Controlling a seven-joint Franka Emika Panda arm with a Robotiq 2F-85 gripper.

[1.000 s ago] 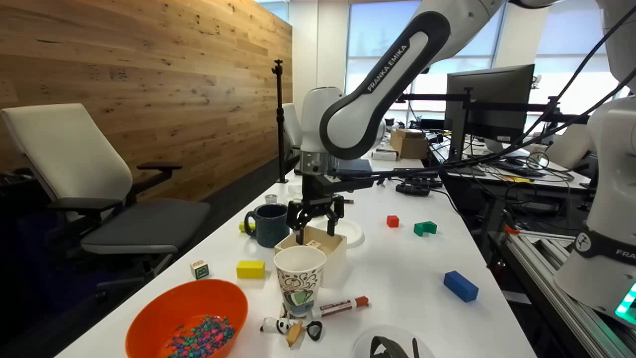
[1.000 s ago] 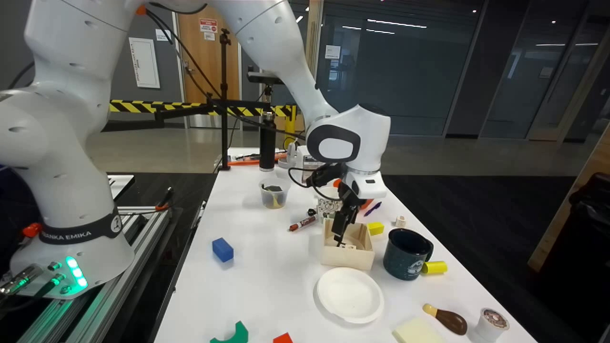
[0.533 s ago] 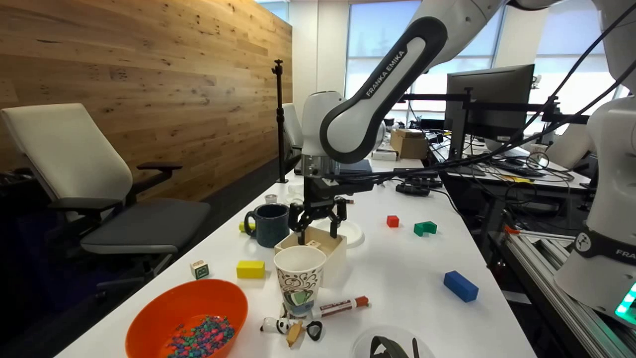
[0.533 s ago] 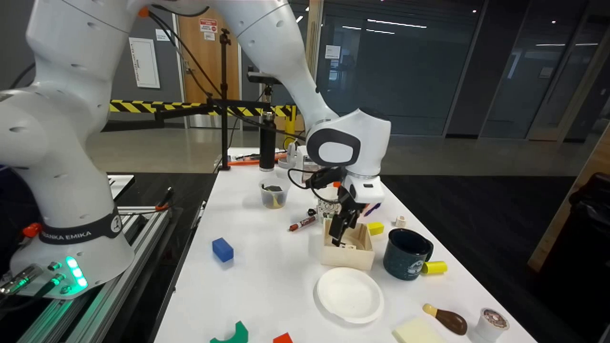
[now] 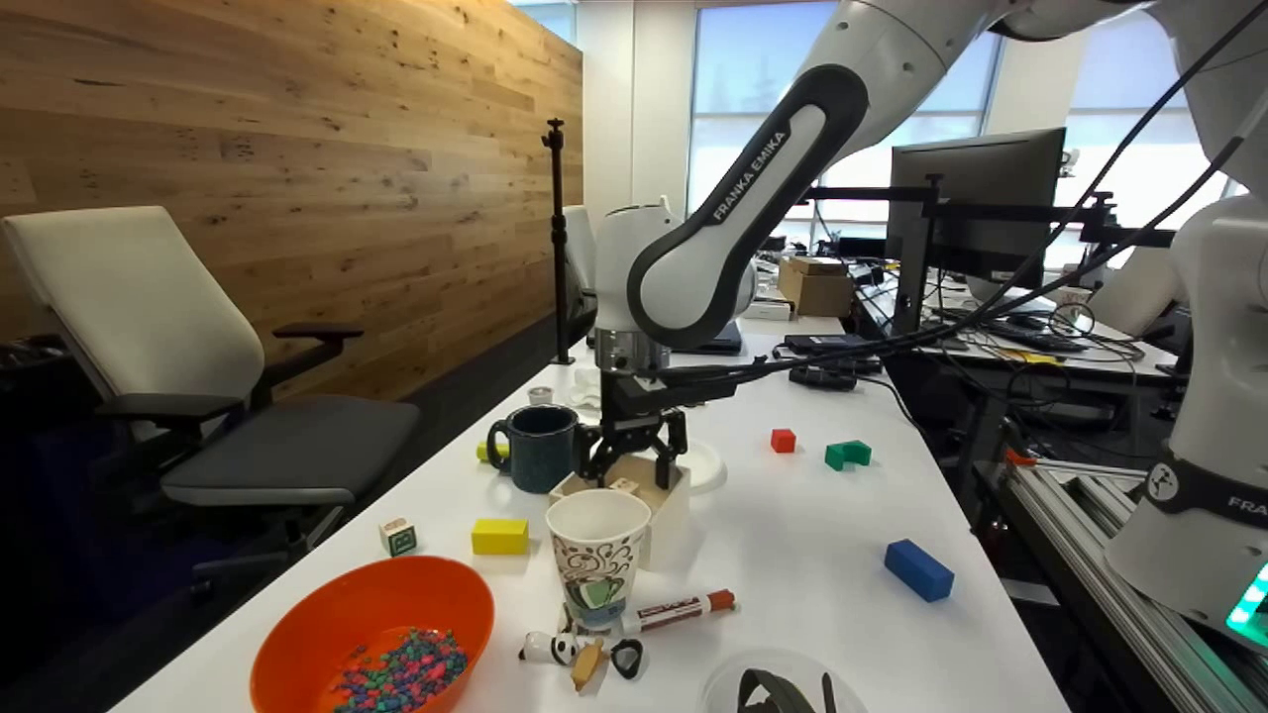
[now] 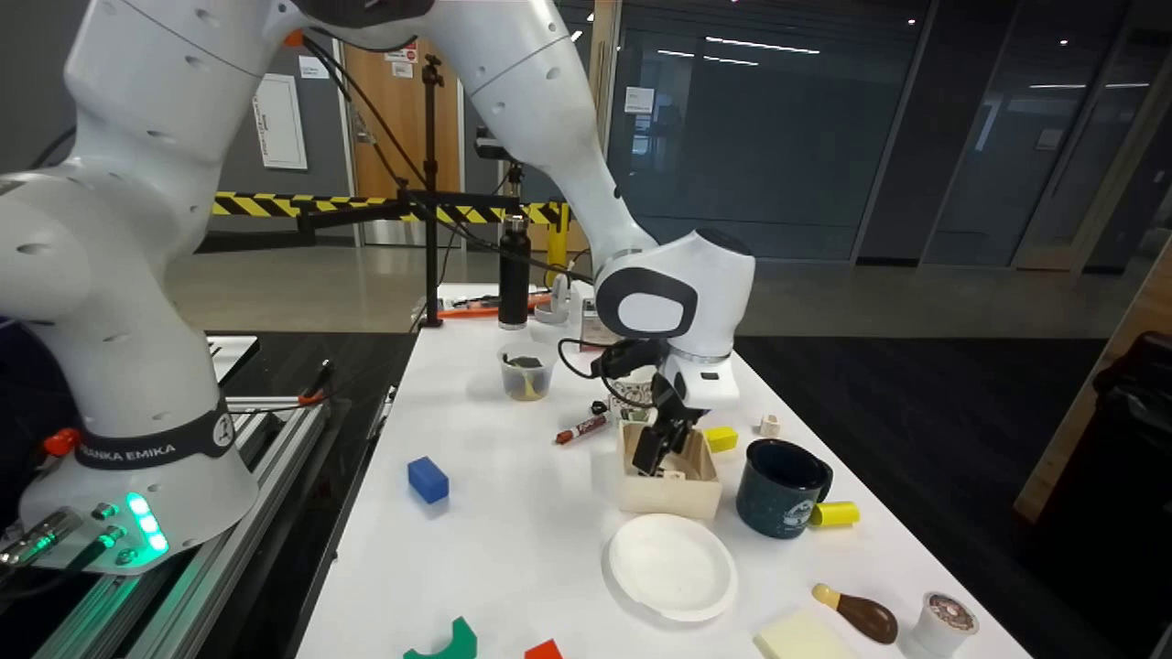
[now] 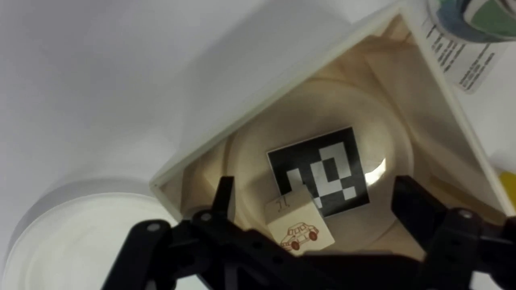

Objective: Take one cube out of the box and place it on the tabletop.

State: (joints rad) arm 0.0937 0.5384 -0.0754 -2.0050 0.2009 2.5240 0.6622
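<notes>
While our gripper (image 7: pixel 314 193) sits lower than moments ago, jaws apart, we see cube (image 7: pixel 300 231) within box (image 7: pixel 427 92); open tabletop (image 6: pixel 531 513) between box and blue block (image 6: pixel 428 480).

Smooth, low-sheen table (image 6: pixel 513 540) carrying wood, paper and plastic items
Box (image 6: pixel 670 497): matt pale wood, glossy highlight inside. Cube (image 7: pixel 300 226): smooth wood, printed face. Cup (image 5: pixel 597 555): printed paper. Bowl (image 5: pixel 342 609), at the table's long edge: smooth plastic.

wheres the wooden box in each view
In an exterior view: wooden box below centre, partly behind the paper cup.
In an exterior view: wooden box below and right of centre.
Wrist view: wooden box across centre and right.
Shared landmark: white plate, in all three.
</notes>
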